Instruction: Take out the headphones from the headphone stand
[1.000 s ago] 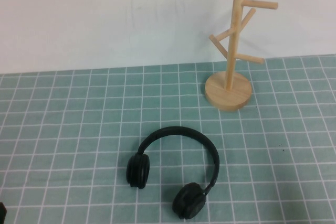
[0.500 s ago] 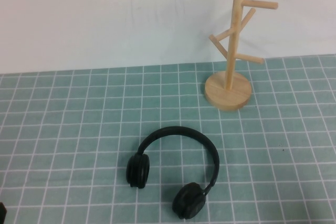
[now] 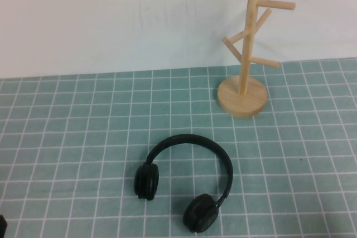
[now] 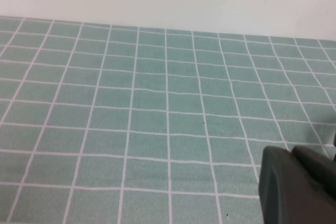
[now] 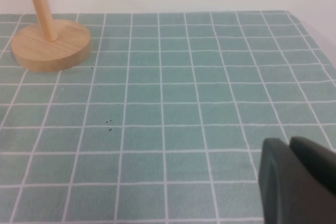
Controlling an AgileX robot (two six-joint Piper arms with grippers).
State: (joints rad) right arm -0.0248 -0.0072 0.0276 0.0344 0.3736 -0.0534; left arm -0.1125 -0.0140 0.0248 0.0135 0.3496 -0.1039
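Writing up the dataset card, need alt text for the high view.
Black headphones lie flat on a green grid tablecloth, off the wooden headphone stand standing behind them to the right. The left gripper barely shows at the near left corner; the right gripper is out of view.

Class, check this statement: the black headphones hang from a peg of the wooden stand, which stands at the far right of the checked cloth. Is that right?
Not quite. The headphones are not on a peg; the high view shows them lying flat on the checked cloth, nearer than the headphone stand and apart from it. The stand does stand at the far right. The left gripper and right gripper show in their wrist views, and the left one also barely shows at the near left corner of the high view.
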